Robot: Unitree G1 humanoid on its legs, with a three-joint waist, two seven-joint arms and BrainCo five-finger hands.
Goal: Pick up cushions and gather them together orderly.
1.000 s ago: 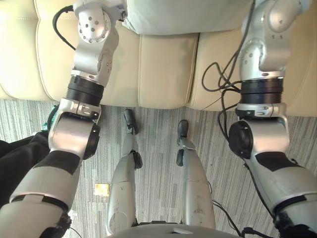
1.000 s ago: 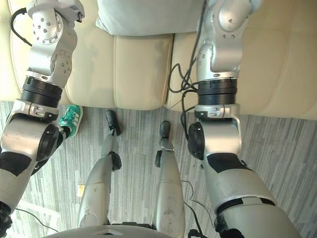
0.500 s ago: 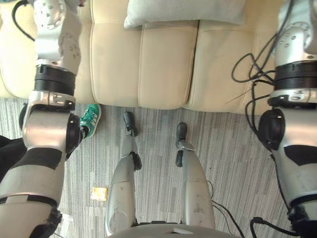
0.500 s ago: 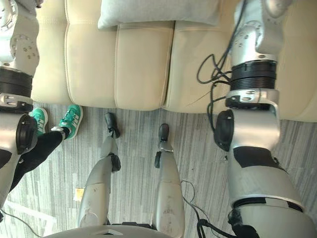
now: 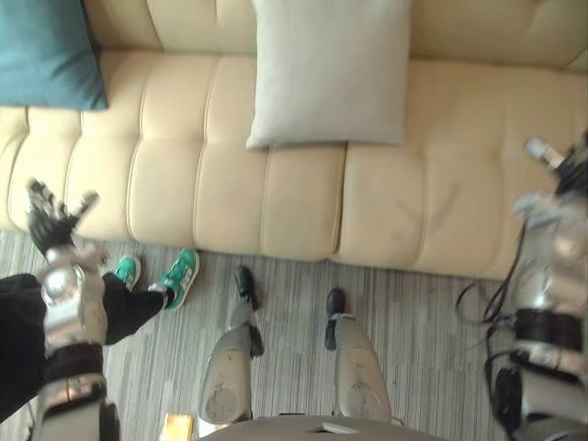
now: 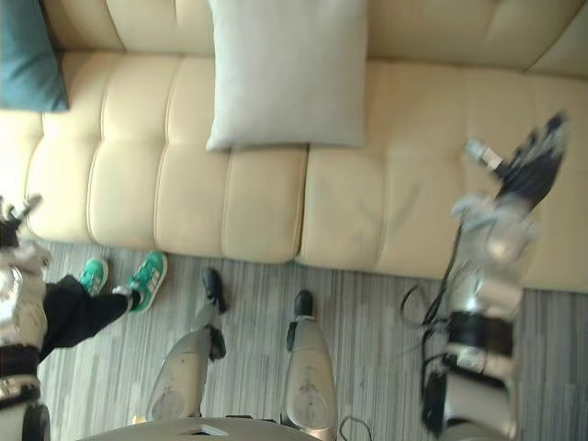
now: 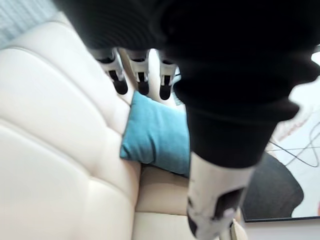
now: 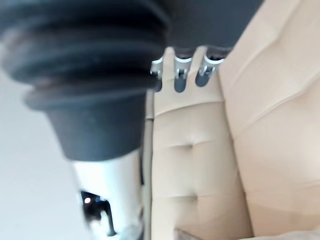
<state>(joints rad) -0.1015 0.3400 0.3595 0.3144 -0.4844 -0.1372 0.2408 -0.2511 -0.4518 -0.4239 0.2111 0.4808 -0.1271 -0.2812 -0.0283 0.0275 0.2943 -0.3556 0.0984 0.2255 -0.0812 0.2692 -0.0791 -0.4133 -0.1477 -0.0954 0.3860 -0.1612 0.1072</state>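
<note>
Two to gather, I reckon: grey cushion (image 5: 331, 69) and teal cushion (image 5: 41, 50) lie well apart; my left hand (image 5: 48, 219) and right hand (image 6: 531, 167) are spread, empty.

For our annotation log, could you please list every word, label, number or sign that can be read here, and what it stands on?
None can be read. The grey cushion, the teal cushion and the sofa are plain; any print on the person's green shoes is too blurred to tell.
</note>
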